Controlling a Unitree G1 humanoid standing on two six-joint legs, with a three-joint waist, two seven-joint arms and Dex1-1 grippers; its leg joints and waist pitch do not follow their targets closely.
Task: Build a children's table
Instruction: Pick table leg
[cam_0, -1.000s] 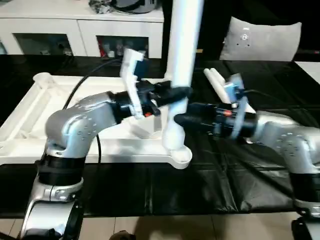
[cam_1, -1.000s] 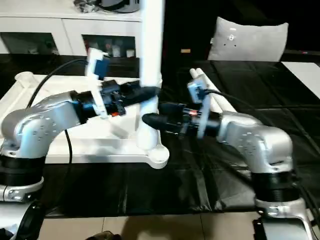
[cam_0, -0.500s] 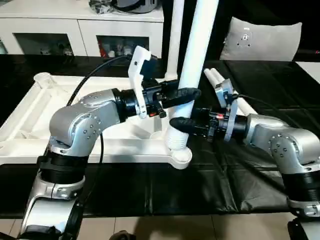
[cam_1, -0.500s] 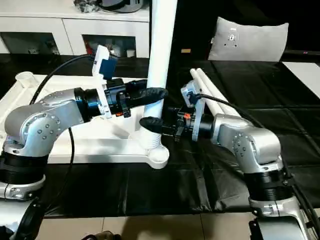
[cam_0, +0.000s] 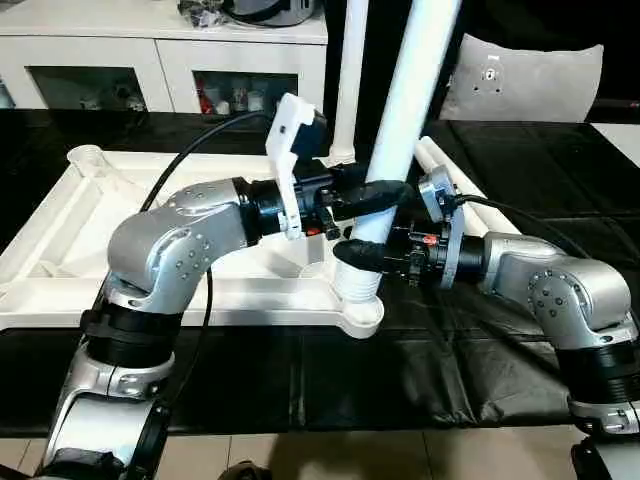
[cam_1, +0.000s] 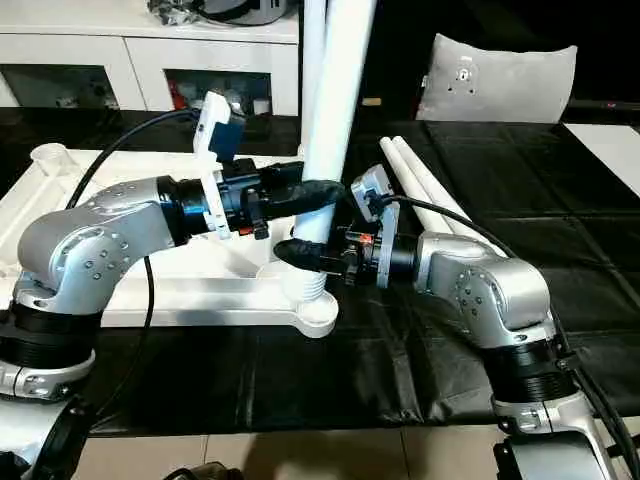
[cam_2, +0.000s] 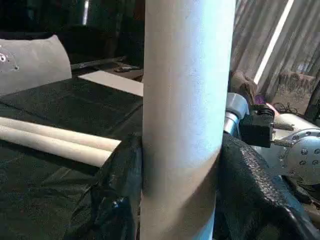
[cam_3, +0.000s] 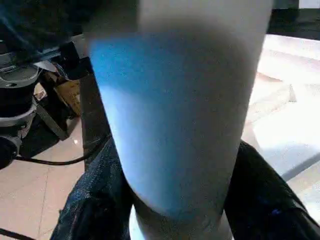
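Note:
The white tabletop (cam_0: 60, 230) lies ribbed side up on the black table. A long white leg (cam_0: 410, 110) stands in its near right corner socket (cam_0: 358, 312), leaning to the right at the top. My left gripper (cam_0: 385, 190) is shut on this leg above the socket, its fingers (cam_2: 115, 200) pressed to both sides. Just below it, my right gripper (cam_0: 360, 255) is shut on the same leg (cam_3: 180, 110) from the right. A second leg (cam_0: 348, 70) stands upright at the tabletop's far side. Two loose legs (cam_1: 420, 190) lie to the right.
A white cabinet (cam_0: 160, 50) with glass doors runs along the back. A grey-white cushion-like panel (cam_0: 520, 80) leans at the back right. The black table's front edge (cam_0: 300, 425) is close to me, with tiled floor below it.
The right gripper's fingers have closed in on the leg near the socket. The leg's top has tipped further right, and the left arm has moved right with it.

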